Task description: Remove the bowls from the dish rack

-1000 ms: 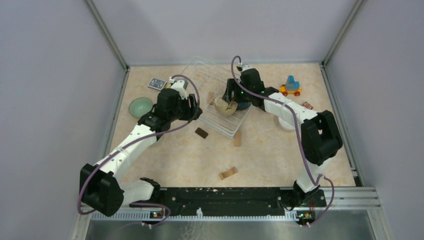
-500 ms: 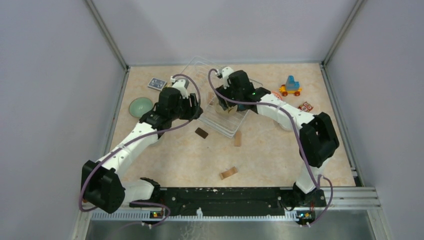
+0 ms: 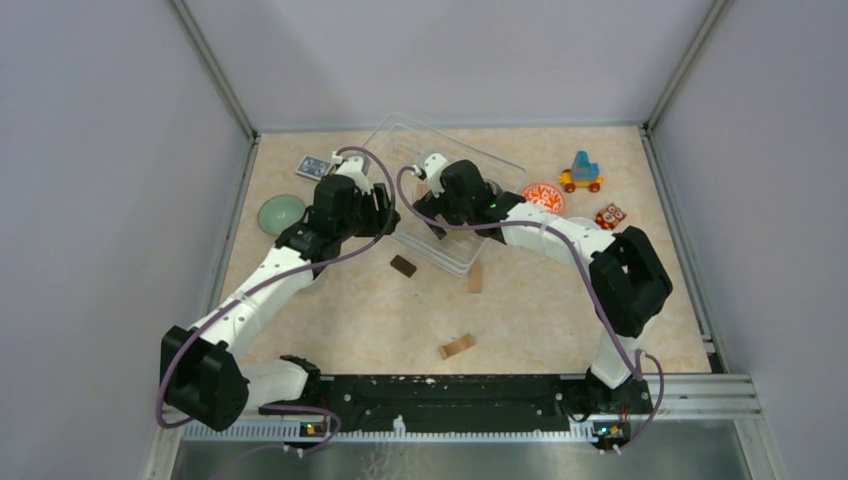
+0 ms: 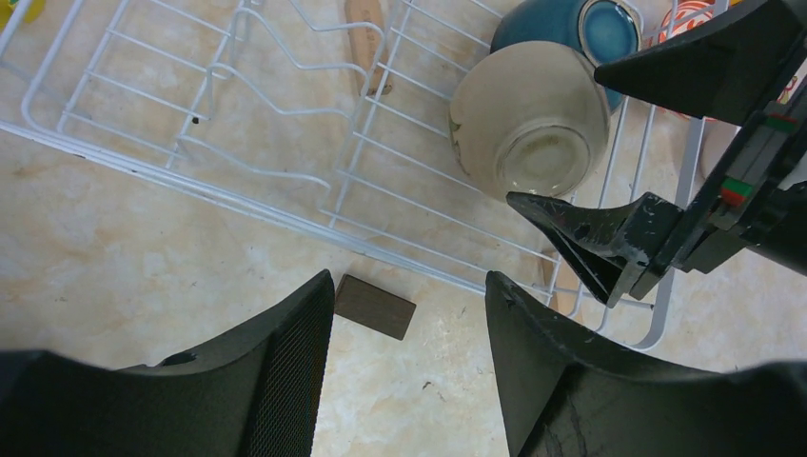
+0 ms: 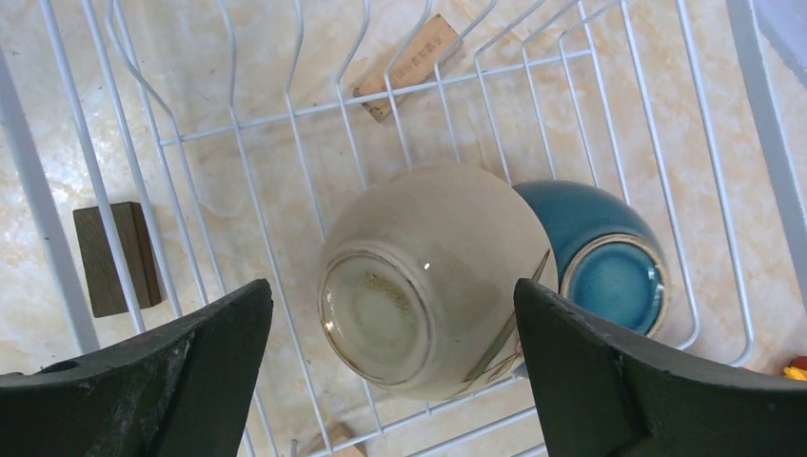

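Note:
The white wire dish rack [image 3: 452,260] lies tilted at the table's middle back. In it lie a beige bowl [image 5: 438,276] on its side, foot toward me, and a dark teal bowl [image 5: 595,252] touching it on the right. My right gripper [image 5: 392,286] is open and hangs over the beige bowl, one finger on each side, apart from it. My left gripper [image 4: 409,278] is open and empty over the table just outside the rack's [image 4: 238,195] near rim. Both bowls also show in the left wrist view, the beige one [image 4: 528,119] and the teal one [image 4: 566,29]. A pale green bowl [image 3: 281,213] and an orange-patterned bowl [image 3: 543,195] sit on the table.
A dark wooden block [image 4: 375,306] lies under my left gripper. Light wooden blocks lie in front of the rack [image 3: 475,278] and nearer me [image 3: 457,346]. A toy train [image 3: 581,173] and a small red piece [image 3: 610,215] are at the back right. A patterned card [image 3: 313,167] is at the back left.
My right gripper has turned and opened wider over the rack, uncovering the orange-patterned bowl. The left arm has hardly moved.

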Motion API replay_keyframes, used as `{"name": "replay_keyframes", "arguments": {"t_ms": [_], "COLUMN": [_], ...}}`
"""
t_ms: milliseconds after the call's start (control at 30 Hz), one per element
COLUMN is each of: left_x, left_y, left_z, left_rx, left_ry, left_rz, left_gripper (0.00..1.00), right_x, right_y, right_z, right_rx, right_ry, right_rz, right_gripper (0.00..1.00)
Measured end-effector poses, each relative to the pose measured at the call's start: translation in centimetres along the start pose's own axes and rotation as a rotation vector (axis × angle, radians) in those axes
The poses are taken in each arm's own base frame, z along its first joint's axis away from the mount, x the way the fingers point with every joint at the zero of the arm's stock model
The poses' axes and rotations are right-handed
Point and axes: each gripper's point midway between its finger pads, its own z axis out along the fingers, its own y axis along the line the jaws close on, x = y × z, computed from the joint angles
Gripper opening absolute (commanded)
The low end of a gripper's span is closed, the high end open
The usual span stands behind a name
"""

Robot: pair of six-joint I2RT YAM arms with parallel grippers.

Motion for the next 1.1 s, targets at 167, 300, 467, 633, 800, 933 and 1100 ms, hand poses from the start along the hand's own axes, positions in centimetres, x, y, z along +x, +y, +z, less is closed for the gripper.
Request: {"name": "replay_keyframes", "arguments": {"t_ms": [167, 300, 467, 633, 800, 933, 1100], "left_x": [0.1, 0.1, 0.3, 0.9, 1.0, 1.1, 1.3], "left_y": [0.0, 0.0, 0.0, -0.1, -0.5, -0.7, -1.1], "left_z": [0.0, 0.0, 0.0, 0.0, -0.1, -0.1, -0.2], "left_rx": [-0.001, -0.001, 0.004, 0.016, 0.039, 0.051, 0.073], "left_ry": [0.002, 0.001, 0.008, 0.022, 0.031, 0.036, 0.046], "left_rz": [-0.006, -0.007, -0.007, -0.009, -0.008, -0.008, -0.008], "left_gripper": [0.65, 0.65, 0.65, 0.66, 0.66, 0.66, 0.66], "right_x": [1.1, 1.0, 1.1, 1.2, 0.8, 0.6, 0.8], "right_y": [0.6, 1.4, 1.6, 0.4, -3.4, -5.0, -6.0], "right_z": [0.1, 0.0, -0.3, -1.1, -2.3, -2.7, -3.1], "right_rx": [-0.025, -0.068, -0.078, -0.072, -0.037, -0.04, -0.086], "right_ry": [0.028, 0.024, 0.031, 0.055, 0.051, 0.053, 0.093], "right_rz": [0.006, 0.029, 0.07, 0.179, 0.351, 0.427, 0.499], "right_gripper": [0.89, 0.88, 0.93, 0.95, 0.96, 0.96, 0.97]}}
